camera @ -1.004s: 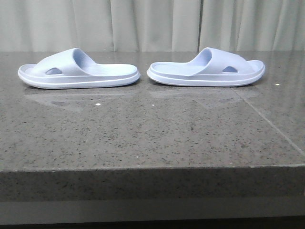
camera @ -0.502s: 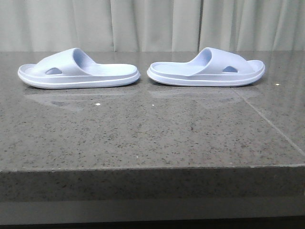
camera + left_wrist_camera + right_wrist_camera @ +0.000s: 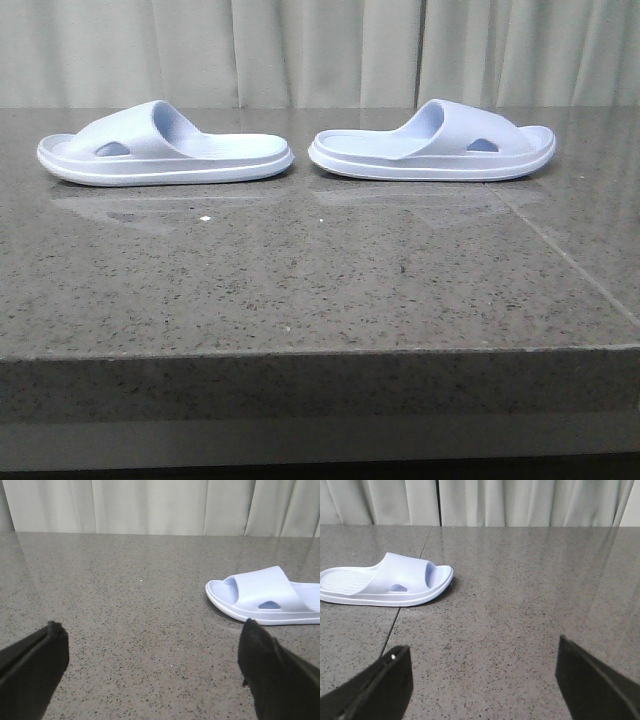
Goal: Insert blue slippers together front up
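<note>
Two pale blue slippers lie soles down, heel to heel, at the back of the grey stone table. The left slipper points its open toe to the left; the right slipper points its toe to the right. Neither arm shows in the front view. In the left wrist view my left gripper is open over bare stone, with the left slipper ahead and off to one side. In the right wrist view my right gripper is open and holds nothing, the right slipper ahead on the other side.
Pale curtains hang behind the table. A thin seam in the stone runs diagonally at the right. The table's front edge crosses the lower part of the front view.
</note>
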Available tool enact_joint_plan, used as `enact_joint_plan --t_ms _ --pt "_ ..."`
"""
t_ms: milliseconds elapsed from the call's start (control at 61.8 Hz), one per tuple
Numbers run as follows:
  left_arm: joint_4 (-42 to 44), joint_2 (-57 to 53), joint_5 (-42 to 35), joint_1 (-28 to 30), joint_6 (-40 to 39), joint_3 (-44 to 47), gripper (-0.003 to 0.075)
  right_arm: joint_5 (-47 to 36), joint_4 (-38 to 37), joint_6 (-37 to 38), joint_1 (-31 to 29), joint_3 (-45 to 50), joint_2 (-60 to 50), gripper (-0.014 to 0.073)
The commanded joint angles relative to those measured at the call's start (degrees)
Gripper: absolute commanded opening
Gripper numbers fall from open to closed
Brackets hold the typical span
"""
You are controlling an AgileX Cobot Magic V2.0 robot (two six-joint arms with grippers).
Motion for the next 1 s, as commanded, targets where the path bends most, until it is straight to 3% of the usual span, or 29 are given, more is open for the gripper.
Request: enact_joint_plan --t_ms 0,324,518,987 --pt "-0.1 0.95 -4.83 -0.12 -0.05 -1.96 0.0672 -5.18 -1.07 -0.37 -0.29 -2.22 1.21 0.0605" --pt "-0.43 0.95 -5.35 -0.12 -0.05 -1.96 0.0672 -5.7 -1.07 -0.37 -0.29 -2.22 1.21 0.0605" --pt "-10.44 4.34 -6.12 -0.12 -0.05 -2.89 0.0672 -6.07 -1.07 -0.37 -0.29 -2.22 1.21 0.0605" --pt "-22.05 49.36 -4.4 -0.23 -0.05 -29.98 0.0672 -7.32 -1.07 -0.37 -0.29 -2.22 1.21 0.0605"
